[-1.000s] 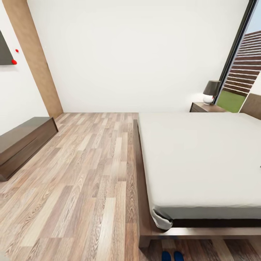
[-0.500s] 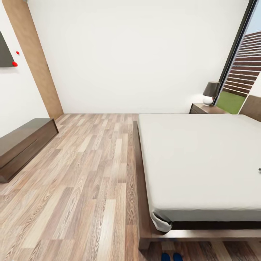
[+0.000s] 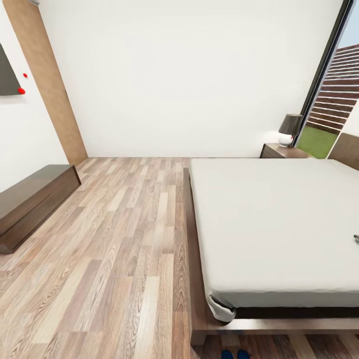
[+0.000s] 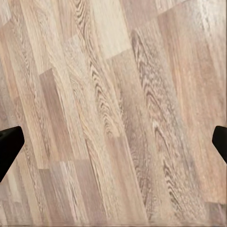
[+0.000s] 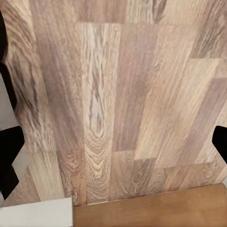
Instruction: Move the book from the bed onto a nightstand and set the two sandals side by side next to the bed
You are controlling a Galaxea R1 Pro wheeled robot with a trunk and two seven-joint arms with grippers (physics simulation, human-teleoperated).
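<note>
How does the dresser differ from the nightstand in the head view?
The dresser is long and low, standing by the wall at the view's left, well apart from the bed; the nightstand shows as a short box at the bed's far corner beside the window. The nightstand carries a lamp; the dresser's top shows nothing on it. Both are dark brown wood with flat tops, standing on the plank floor.
</note>
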